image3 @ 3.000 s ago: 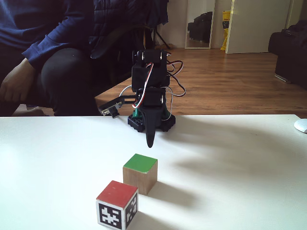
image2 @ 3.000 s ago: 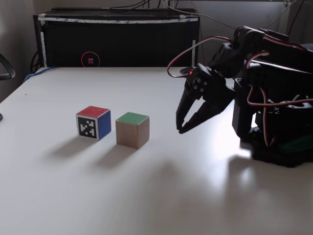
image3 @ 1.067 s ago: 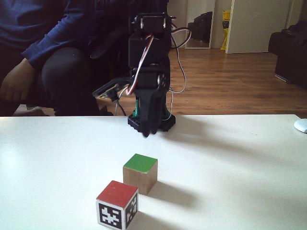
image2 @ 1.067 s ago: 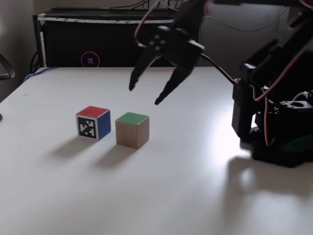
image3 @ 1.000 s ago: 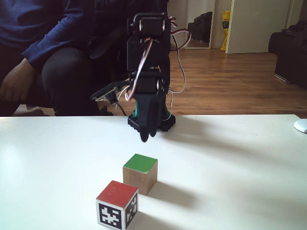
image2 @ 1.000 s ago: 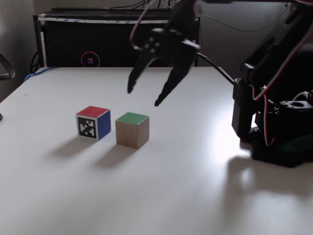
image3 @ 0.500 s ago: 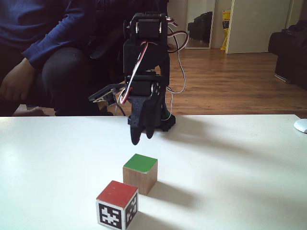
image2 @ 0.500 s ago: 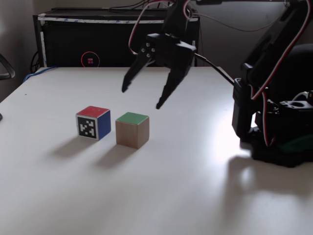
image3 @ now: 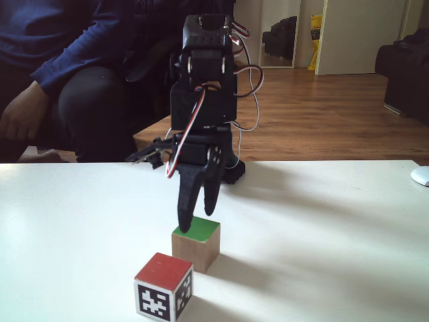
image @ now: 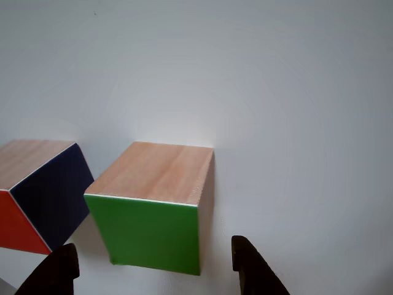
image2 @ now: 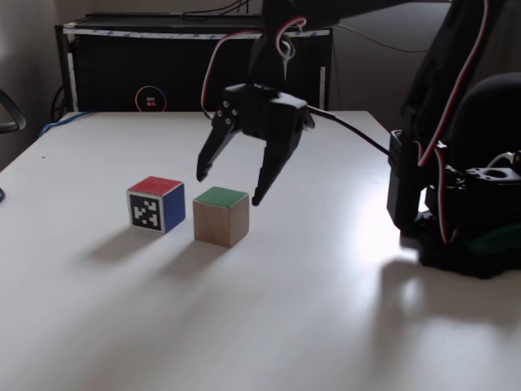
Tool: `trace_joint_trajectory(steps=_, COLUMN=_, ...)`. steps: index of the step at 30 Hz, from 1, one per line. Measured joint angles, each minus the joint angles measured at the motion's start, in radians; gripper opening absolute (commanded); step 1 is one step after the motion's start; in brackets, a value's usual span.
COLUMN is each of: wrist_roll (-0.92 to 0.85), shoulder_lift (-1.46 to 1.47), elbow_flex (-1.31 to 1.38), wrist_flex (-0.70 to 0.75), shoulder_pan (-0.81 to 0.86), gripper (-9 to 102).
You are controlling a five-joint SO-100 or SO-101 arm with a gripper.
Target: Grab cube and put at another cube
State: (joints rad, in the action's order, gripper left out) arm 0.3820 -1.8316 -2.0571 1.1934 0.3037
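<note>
While the white table (image2: pixel 326 309) spreads under everything, a person (image3: pixel 47 74) in dark blue sits behind its far edge in a fixed view, one hand resting on a knee. Across the table in a fixed view stands a black cabinet (image2: pixel 187 69) with a small lit ring on its front. My arm (image2: pixel 456 147) rises from its black base at the right of that view and reaches over toward the middle of the table.

My gripper (image2: pixel 227 187) hangs just above the cube (image2: pixel 221 216), released, fingers spread wide with one tip on each side of the cube's top and neither touching it. In the other view my two dark fingertips (image: pixel 249 264) stand at the bottom edge, either side of the green face.

That cube sits on the table, green face up in both fixed views. Just beside it, with a narrow gap between them, sits another cube (image2: pixel 155 204): red top, blue side, and a black-and-white marker on its front.
</note>
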Motion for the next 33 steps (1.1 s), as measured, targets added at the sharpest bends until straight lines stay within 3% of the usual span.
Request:
trace_joint_trajectory(steps=23, wrist_roll=0.058, shoulder_lift=0.233, elbow_flex=0.052, wrist_flex=-0.109, shoulder_pan=-0.003, gripper=37)
trace_joint_trajectory(steps=33, wrist_roll=0.052, shoulder_lift=0.258, elbow_flex=0.087, wrist_flex=-0.130, shoulder_pan=0.000, gripper=21)
